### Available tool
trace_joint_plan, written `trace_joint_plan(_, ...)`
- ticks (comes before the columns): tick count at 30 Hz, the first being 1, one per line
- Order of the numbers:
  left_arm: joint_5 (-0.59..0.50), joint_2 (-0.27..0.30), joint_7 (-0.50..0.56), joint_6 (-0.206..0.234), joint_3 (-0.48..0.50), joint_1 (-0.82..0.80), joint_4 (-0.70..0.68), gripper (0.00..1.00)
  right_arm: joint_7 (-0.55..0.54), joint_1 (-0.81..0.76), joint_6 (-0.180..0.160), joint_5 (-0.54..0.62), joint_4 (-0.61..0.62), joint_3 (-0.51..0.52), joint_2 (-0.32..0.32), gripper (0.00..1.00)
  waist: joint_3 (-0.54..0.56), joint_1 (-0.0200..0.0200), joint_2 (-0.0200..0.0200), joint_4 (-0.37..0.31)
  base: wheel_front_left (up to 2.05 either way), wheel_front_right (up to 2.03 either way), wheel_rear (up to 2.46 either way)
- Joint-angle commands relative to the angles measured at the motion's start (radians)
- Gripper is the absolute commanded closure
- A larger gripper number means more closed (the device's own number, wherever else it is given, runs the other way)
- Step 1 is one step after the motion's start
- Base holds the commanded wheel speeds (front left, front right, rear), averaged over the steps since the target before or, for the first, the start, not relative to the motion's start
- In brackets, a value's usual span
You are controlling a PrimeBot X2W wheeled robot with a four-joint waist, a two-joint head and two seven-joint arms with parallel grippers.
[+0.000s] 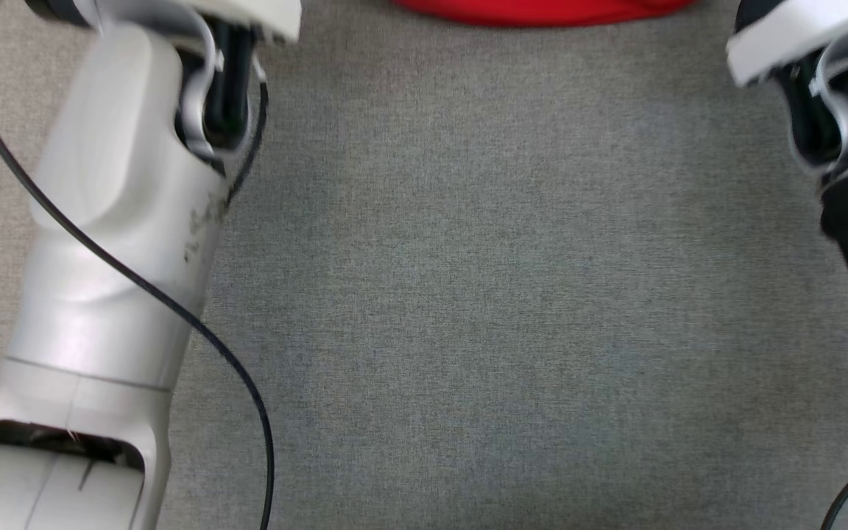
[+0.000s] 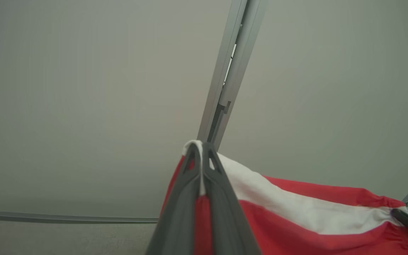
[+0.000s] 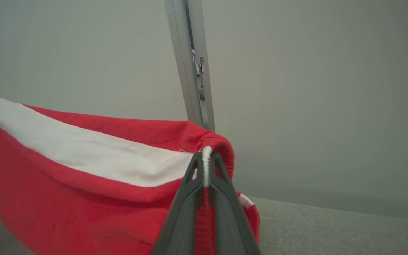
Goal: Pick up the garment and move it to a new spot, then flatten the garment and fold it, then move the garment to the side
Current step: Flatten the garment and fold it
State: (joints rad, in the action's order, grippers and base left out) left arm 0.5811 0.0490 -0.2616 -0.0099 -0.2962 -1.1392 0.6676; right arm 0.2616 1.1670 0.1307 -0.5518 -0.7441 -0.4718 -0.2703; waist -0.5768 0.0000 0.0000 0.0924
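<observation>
left gripper [image 2: 201,166] and right gripper [image 3: 205,170] each clamped on the red, white-striped cloth garment [image 1: 542,11], lifted at twelve o'clock; placing, flattening, folding, siding likely remain.

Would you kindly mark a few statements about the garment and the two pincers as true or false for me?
1. The left pincer is shut on the garment. True.
2. The right pincer is open and holds nothing. False: it is shut on an edge of the garment.
3. The garment is red with a white stripe. True.
4. The garment lies folded flat in the middle of the grey surface. False: it hangs stretched between the two pincers.
5. A metal post stands behind the garment. True.
</observation>
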Motion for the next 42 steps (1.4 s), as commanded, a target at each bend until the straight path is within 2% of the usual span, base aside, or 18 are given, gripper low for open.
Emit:
trace_joint_plan(1, -0.013, 0.004, -0.002, -0.008, -0.001, 0.015, 0.009, 1.0, 0.004, -0.021, 0.0, -0.013, 0.008, -0.009, -0.01, 1.0, 0.02, 0.0, 0.0, -0.006, 0.0, 0.0, 0.0)
trace_joint_plan(7, -0.06, 0.005, -0.002, -0.043, 0.009, 0.134, 0.073, 1.0, 0.004, -0.152, 0.0, -0.142, 0.032, -0.123, -0.03, 1.0, 0.104, 0.0, 0.0, -0.024, 0.0, 0.0, 0.0)
trace_joint_plan(19, -0.095, 0.022, -0.002, -0.074, 0.009, 0.362, 0.169, 1.0, -0.004, -0.33, 0.0, -0.394, 0.022, -0.403, -0.097, 1.0, 0.272, 0.0, 0.0, -0.043, 0.0, 0.0, 0.0)
trace_joint_plan(32, -0.142, 0.076, 0.048, -0.112, -0.111, 0.538, 0.223, 1.0, -0.018, -0.409, 0.0, -0.498, -0.023, -0.658, -0.128, 1.0, 0.382, 0.0, 0.0, -0.036, 0.0, 0.0, 0.0)
trace_joint_plan(42, -0.167, 0.152, 0.133, -0.118, -0.206, 0.643, 0.19, 1.0, -0.111, -0.442, 0.0, -0.589, 0.011, -0.774, -0.154, 1.0, 0.445, 0.0, 0.0, -0.032, 0.0, 0.0, 0.0)
